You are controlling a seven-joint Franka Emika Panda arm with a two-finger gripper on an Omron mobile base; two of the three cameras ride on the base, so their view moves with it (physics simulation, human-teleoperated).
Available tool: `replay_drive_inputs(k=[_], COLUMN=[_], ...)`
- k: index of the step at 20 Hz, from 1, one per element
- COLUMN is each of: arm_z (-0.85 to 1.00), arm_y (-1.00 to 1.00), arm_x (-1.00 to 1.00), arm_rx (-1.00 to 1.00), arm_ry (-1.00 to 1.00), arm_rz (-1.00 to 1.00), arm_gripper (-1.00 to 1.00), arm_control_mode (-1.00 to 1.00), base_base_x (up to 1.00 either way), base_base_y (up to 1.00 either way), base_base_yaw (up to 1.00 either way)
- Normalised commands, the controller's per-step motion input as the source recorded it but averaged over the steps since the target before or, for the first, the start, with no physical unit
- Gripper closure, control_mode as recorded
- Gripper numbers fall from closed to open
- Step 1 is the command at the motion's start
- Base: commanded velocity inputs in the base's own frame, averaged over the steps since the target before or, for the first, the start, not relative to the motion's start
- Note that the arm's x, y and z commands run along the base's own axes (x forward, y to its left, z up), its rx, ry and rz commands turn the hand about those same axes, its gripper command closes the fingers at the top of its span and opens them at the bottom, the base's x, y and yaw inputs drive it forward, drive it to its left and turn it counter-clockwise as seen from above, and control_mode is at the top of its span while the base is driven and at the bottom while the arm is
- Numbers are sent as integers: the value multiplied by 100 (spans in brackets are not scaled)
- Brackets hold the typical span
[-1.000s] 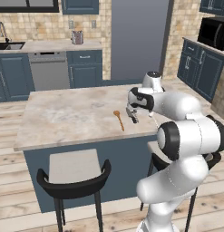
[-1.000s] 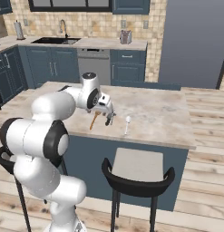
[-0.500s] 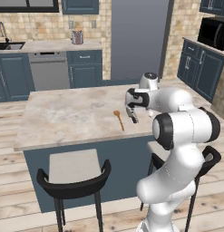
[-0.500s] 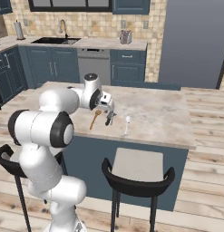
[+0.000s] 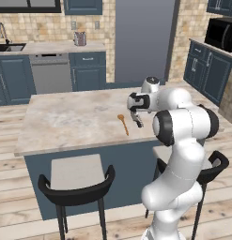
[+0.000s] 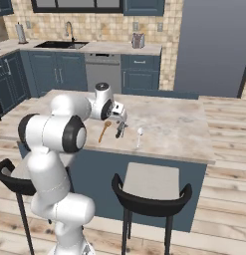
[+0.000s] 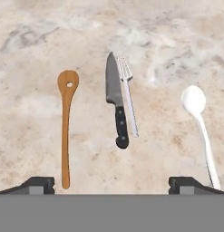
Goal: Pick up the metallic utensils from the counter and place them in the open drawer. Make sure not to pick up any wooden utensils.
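- Four utensils lay on the counter point(image 7: 36, 104) in the hand view: wooden spoon point(image 7: 65, 122), knife point(image 7: 115, 102), a silvery fork point(image 7: 128, 93) touching the knife's blade, and a pale spoon point(image 7: 199, 122) well apart from them.
- No lettering or brand marks could be read on any of them.
- Gripper point(image 7: 111, 183) hovered with fingertips point(image 7: 38, 183) spread wide, pinching nothing.
- Only the wooden spoon point(image 5: 122, 123) was clear in the left base view; the right base view added the pale spoon point(image 6: 140, 136) beside the gripper point(image 6: 119, 130).
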Motion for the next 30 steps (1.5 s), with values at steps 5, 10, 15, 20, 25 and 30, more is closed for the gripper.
replay_drive_inputs(k=[5, 10, 15, 20, 25, 30], arm_z=[-4, -1, -7, -6, -7, -12], arm_y=[-3, -9, -5, -1, -1, -6], arm_x=[28, 16, 35, 38, 35, 26], arm_rx=[0, 0, 0, 0, 0, 0], arm_ry=[0, 0, 0, 0, 0, 0], arm_rz=[0, 0, 0, 0, 0, 0], arm_gripper=[-100, -100, -100, -100, -100, -100], arm_control_mode=[-100, -100, -100, -100, -100, -100], base_base_x=[0, 0, 0, 0, 0, 0], base_base_y=[0, 0, 0, 0, 0, 0], base_base_yaw=[0, 0, 0, 0, 0, 0])
